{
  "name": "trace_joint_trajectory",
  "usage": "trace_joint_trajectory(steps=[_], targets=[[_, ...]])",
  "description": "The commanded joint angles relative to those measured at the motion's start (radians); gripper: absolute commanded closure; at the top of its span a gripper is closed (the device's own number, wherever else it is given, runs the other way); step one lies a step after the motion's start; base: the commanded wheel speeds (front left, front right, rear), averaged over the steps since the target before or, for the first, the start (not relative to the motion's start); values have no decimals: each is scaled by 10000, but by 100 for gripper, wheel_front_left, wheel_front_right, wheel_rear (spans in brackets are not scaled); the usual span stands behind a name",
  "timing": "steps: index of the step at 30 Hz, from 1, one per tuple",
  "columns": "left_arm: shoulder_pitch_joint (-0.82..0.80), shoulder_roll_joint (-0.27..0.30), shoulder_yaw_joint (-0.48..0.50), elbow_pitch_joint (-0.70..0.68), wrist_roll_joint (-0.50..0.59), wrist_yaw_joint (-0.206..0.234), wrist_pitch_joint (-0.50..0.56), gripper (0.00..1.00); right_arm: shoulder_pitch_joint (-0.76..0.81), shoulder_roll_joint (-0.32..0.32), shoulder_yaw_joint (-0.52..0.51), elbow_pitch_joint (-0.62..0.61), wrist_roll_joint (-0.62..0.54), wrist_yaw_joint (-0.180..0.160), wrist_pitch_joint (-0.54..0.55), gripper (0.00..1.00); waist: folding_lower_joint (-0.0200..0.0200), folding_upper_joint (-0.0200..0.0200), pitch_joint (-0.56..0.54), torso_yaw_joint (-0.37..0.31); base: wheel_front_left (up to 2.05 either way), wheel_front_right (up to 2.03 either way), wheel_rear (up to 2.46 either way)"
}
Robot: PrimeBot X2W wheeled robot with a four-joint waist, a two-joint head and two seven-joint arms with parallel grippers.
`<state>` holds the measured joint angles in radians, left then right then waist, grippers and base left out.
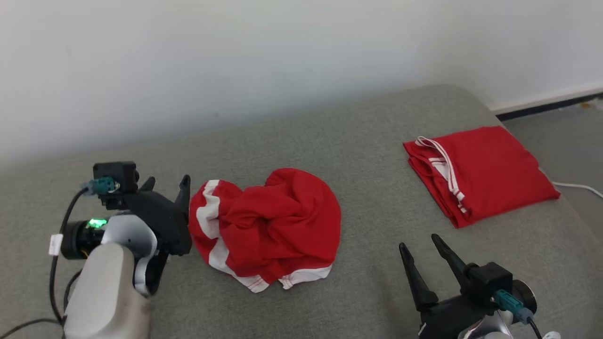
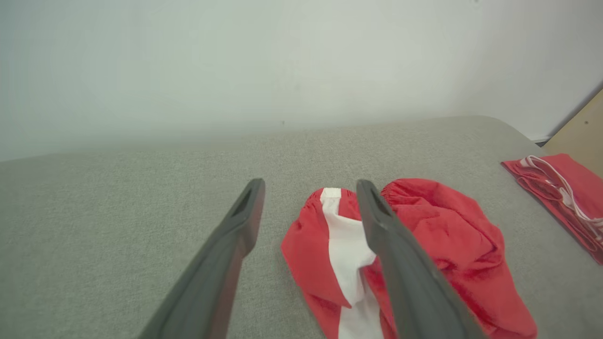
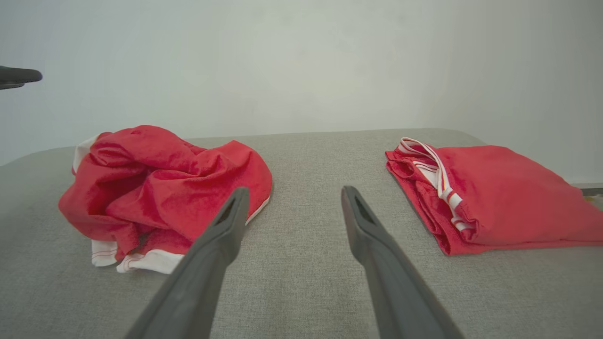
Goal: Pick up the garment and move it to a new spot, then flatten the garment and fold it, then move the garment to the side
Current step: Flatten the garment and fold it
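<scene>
At the middle of the head view, the crumpled red garment (image 1: 266, 226) lies in a loose heap on the grey cushion (image 1: 367, 141), with white bands along its left side and lower edge. Just left of it, the left gripper (image 1: 168, 180) hovers with its fingers spread apart, gripping nothing. One fingertip stands right by the heap's white-striped edge, but whether it touches the cloth cannot be told. In the left wrist view, the right-hand finger crosses in front of that white stripe and the other is over bare cushion.

At the lower right of the head view, the right gripper (image 1: 418, 241) points up the frame, fingers likewise apart and empty, well clear of the heap. In the right wrist view they frame bare cushion, with the heap to the left and a folded red garment (image 1: 480, 172) to the right. That folded piece lies flat at the head view's upper right, near the cushion's edge, white trim facing left. A pale wall (image 1: 235, 56) rises behind, and a white cable (image 1: 582, 187) trails past the cushion's right edge.
</scene>
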<state>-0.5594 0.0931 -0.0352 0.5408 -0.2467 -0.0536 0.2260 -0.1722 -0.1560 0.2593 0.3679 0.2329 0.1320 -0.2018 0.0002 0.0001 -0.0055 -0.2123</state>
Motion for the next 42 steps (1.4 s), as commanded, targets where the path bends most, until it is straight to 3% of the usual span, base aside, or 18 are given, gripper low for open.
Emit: trace_joint_trajectory(steps=[1, 6, 12, 21, 29, 32, 33, 34, 35, 42], targets=[[-100, 57, 12, 83, -25, 12, 31, 0, -118, 29, 48, -27, -40, -29, 6, 0, -2, -1, 716, -857, 0, 0, 0], [-1242, 77, -48, 998, 18, 269, 386, 0, -528, 118, 313, -82, -31, -29, -98, 0, -2, -1, 1512, -1858, 0, 0, 0], [-2098, 408, -325, 1846, 303, 234, 664, 0, -877, 290, 551, -2, 45, -29, -275, 0, -2, -1, 2255, -2816, 0, 0, 0], [-3033, 745, -1051, 3308, 866, 148, 1702, 0, -662, 390, 272, 33, -8, -29, -517, 0, -2, -1, 2739, -2933, 0, 0, 0], [-2979, 503, -1168, 3837, 435, -213, 2366, 0, -710, 433, 404, 137, -42, -30, -555, 0, -2, -1, 2640, -2836, 0, 0, 0], [-2845, 449, -1298, 3974, 500, -112, 2360, 0, -837, 446, 533, 150, 34, -30, -556, 0, -2, -1, 2619, -2831, 0, 0, 0], [-2791, 458, -1374, 4076, 584, -135, 2443, 54, -874, 448, 569, 148, 52, -30, -560, 0, -2, -1, 2620, -2834, 0, 0, 0], [-2739, 447, -1418, 4152, 584, -132, 2445, 89, -907, 446, 591, 148, 69, -30, -563, 0, -2, -1, 2625, -2837, 0, 0, 0], [-2691, 434, -1441, 4209, 581, -100, 2398, 100, -916, 433, 597, 141, 97, -30, -568, 0, -2, -1, 2626, -2840, 0, 0, 0], [-3001, 538, -1486, 3915, 681, 184, 1189, 100, -693, 338, 368, 176, 167, -30, -592, 0, -2, -1, 2631, -2850, 0, 0, 0]])
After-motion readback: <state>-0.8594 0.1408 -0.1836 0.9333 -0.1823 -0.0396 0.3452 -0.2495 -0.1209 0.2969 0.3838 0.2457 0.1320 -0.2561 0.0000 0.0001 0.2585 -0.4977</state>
